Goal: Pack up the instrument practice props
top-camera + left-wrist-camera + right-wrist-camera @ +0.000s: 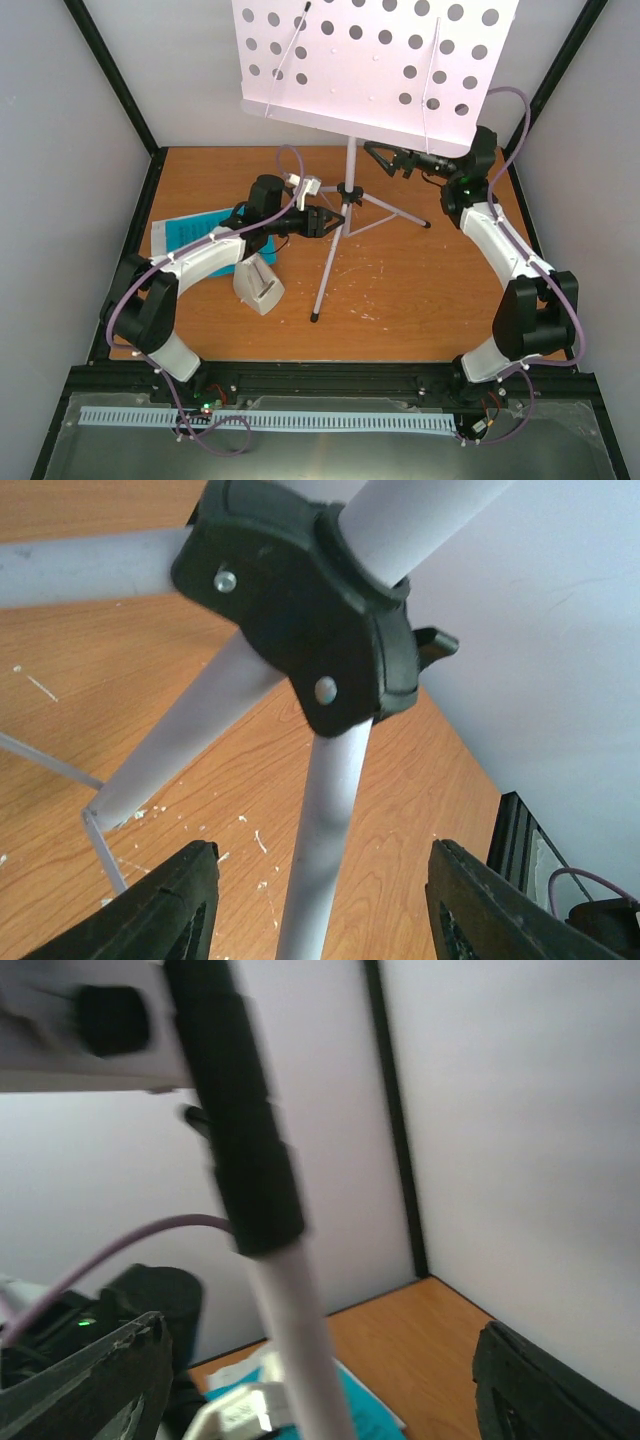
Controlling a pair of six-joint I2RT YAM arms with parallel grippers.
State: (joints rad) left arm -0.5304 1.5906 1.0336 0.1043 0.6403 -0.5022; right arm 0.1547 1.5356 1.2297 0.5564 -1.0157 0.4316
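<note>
The white perforated music stand (370, 60) stands upright at the back on its thin tripod legs (330, 265). My left gripper (333, 222) is open, its jaws on either side of the front leg (320, 850) just below the black tripod hub (300, 610), not touching it. My right gripper (380, 157) is open beside the stand's pole (300, 1340), under the desk and below a black collar (240, 1140); that view is blurred. The blue and white sheet-music pages (185, 232) lie flat at the left. The white metronome (258, 285) stands by my left arm.
Grey walls and black frame posts (120, 80) close in the orange table (420, 300). The stand's other legs (395, 212) spread right and back. A purple cable (515, 120) loops off the right arm. A slotted rail (270, 420) runs along the near edge.
</note>
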